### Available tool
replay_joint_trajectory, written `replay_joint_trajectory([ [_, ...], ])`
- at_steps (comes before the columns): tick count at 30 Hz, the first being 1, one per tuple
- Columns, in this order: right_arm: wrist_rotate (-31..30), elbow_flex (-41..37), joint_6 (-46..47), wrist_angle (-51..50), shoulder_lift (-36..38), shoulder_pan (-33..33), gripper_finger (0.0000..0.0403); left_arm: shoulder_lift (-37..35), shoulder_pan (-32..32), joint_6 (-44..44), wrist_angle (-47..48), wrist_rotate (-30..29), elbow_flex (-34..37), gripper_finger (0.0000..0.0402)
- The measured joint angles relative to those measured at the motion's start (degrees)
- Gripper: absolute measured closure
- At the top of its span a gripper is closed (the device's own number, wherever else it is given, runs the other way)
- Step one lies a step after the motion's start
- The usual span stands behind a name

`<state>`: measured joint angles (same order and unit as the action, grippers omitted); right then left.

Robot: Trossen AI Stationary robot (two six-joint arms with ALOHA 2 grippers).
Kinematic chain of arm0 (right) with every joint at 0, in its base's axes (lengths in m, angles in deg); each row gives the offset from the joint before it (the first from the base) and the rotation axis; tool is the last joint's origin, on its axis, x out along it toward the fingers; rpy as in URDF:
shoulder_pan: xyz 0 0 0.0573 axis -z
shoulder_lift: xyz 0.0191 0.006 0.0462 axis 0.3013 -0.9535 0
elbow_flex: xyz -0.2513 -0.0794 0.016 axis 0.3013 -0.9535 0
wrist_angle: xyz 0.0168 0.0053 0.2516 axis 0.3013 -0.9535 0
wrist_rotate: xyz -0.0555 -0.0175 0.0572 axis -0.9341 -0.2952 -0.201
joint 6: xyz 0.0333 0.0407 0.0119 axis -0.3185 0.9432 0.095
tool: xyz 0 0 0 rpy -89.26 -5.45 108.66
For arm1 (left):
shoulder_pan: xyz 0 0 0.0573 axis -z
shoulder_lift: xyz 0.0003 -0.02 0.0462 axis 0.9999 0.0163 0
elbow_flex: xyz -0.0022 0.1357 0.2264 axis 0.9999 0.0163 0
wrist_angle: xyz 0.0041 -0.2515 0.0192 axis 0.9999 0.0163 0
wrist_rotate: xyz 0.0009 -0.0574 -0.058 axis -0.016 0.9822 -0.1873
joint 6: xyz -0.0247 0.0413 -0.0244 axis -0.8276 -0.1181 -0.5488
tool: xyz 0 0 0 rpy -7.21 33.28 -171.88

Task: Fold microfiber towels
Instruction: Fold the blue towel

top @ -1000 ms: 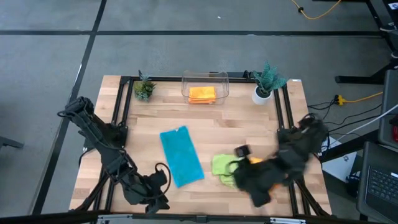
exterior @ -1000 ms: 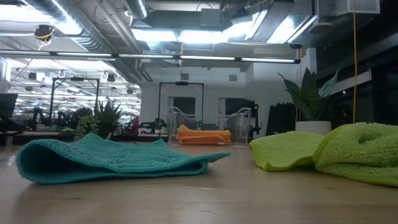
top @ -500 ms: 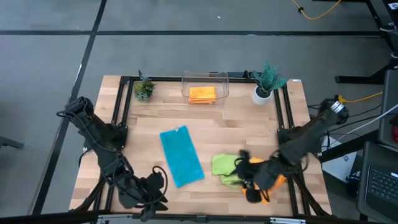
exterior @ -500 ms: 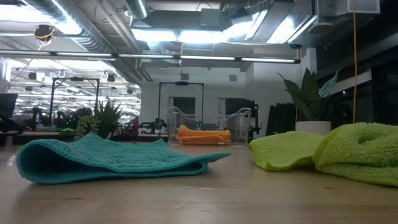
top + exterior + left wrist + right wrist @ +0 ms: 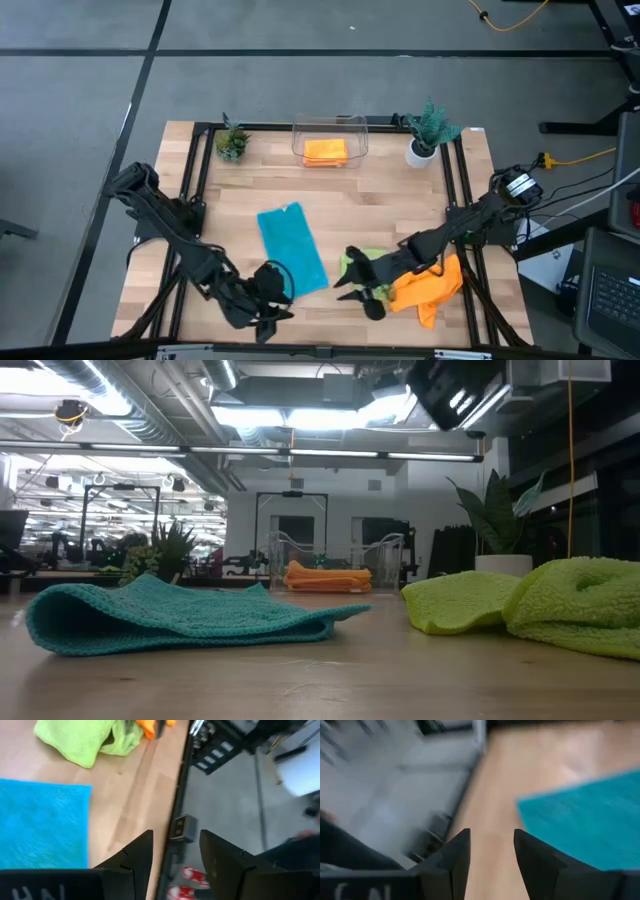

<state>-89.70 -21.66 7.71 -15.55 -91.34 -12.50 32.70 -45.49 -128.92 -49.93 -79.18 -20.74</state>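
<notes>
On the table (image 5: 400,190), seen from above, the teal towel (image 5: 292,250) lies flat just left of centre, a long strip running from 12 to 6 o'clock. The green towel (image 5: 362,272) is bunched at about 5 o'clock from centre, largely covered by the right arm, and a crumpled orange towel (image 5: 430,286) lies touching its right side, near the table's front right edge. A second orange towel (image 5: 325,151) sits folded inside the clear bin (image 5: 330,127) at 12 o'clock, with 1 small plant (image 5: 232,143) at 11 o'clock and another plant (image 5: 428,128) at 1 o'clock. The right end effector (image 5: 352,284) hovers over the green towel's left edge, pointing toward 9 o'clock; its 2 fingers (image 5: 456,857) stand narrowly apart with nothing between them. The left end effector (image 5: 272,305) is at the front edge near 6 o'clock, just below the teal towel's near end; its fingers (image 5: 137,855) also show a narrow gap and hold nothing. From table height, the teal towel lies low at 9 o'clock and the green towel is heaped at 3 o'clock.
</notes>
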Motion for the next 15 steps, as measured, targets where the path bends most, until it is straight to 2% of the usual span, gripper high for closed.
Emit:
replay_joint_trajectory([
  [3,-3.7,5.6,-1.1,-14.3,-2.9,0.3,0.0249,3.0,-0.6,5.8,0.3,0.0,0.0,0.0247],
  [6,-4.0,10.3,-2.1,-21.6,-6.0,0.7,0.0249,5.7,-1.0,11.0,0.5,0.6,0.0,0.0247],
  [10,-4.1,14.3,-8.3,-23.8,-9.4,0.7,0.0249,7.9,-1.5,14.5,0.6,1.9,0.1,0.0247],
  [15,-4.1,17.3,-11.4,-23.5,-12.2,0.6,0.0248,8.1,-2.2,11.1,0.6,3.4,0.0,0.0247],
])
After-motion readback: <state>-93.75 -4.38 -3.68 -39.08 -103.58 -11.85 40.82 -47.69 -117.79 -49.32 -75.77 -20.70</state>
